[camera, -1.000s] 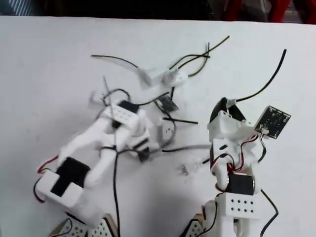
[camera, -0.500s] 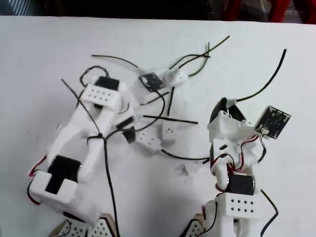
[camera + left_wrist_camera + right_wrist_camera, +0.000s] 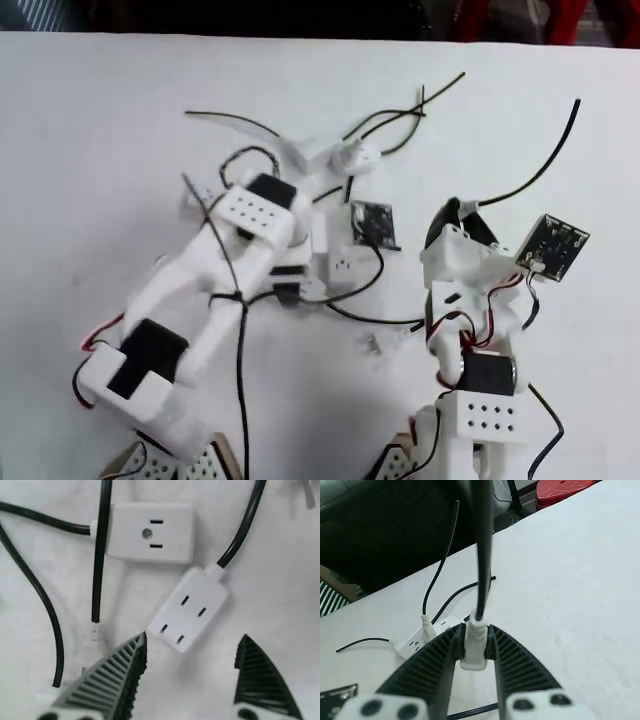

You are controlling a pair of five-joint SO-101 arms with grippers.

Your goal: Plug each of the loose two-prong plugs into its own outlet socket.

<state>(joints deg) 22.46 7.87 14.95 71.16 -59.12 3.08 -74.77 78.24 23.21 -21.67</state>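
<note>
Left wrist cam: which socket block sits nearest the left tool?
The tilted block with two slot pairs, lying just ahead of the left tool. The other block, with one slot pair and a round hole, lies farther off.

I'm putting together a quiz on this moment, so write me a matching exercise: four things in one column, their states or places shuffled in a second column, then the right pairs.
Things
1. left gripper
2. right gripper
3. four-slot outlet
4. two-slot outlet

States or places
A. a black cord lies across its side
B. open, holding nothing
C. shut on a white plug
D. lies tilted, just ahead of open fingers

Pairs: 1-B, 2-C, 3-D, 4-A
</note>
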